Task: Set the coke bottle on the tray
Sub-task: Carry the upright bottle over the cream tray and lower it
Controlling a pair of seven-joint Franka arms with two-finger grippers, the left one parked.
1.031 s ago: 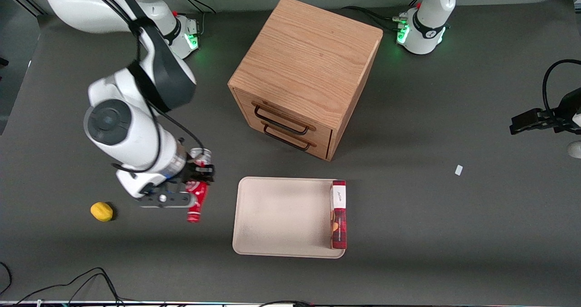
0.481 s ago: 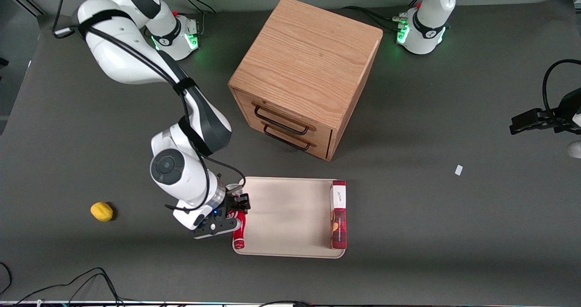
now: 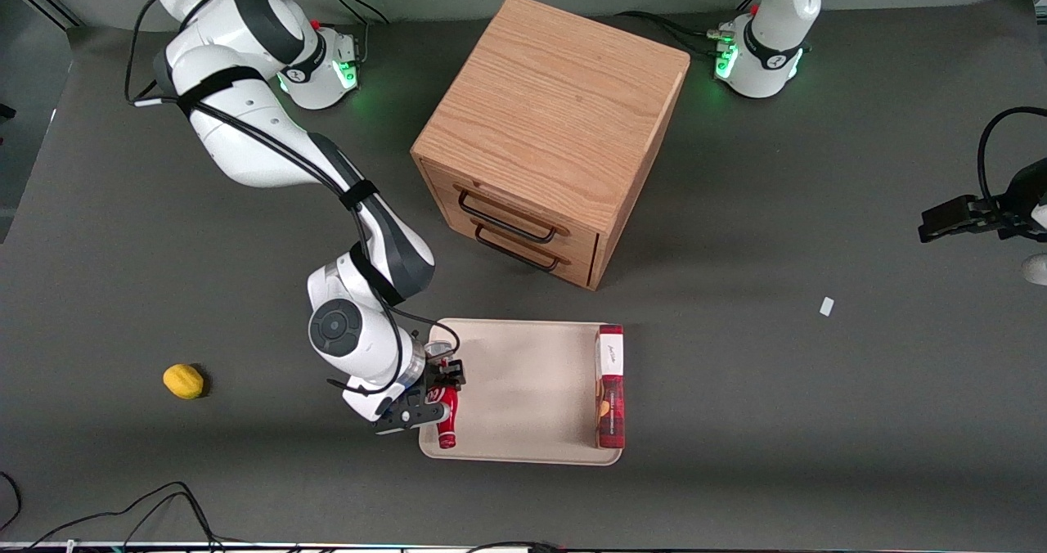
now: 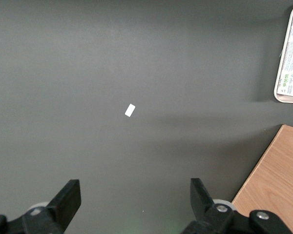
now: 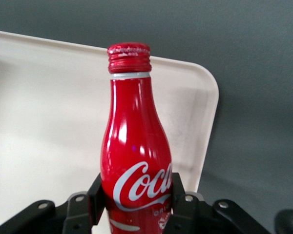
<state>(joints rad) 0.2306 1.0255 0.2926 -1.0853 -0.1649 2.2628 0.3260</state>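
Note:
The coke bottle (image 3: 446,418) is red with white script and lies on its side in my gripper (image 3: 439,389), over the working arm's end of the beige tray (image 3: 515,389), neck toward the front camera. In the right wrist view the bottle (image 5: 136,156) fills the middle, with my gripper (image 5: 136,195) shut on its lower body and its black fingers (image 5: 95,195) pressed against each side. The tray (image 5: 44,126) lies beneath the bottle. I cannot tell whether the bottle touches the tray.
A flat red snack box (image 3: 610,385) lies on the tray's end toward the parked arm. A wooden drawer cabinet (image 3: 548,136) stands farther from the camera than the tray. A yellow lemon (image 3: 183,380) lies toward the working arm's end. A small white scrap (image 3: 827,306) lies toward the parked arm's end.
My gripper has carried the coke bottle from the bare table near the lemon sideways to above the tray's edge, and lower.

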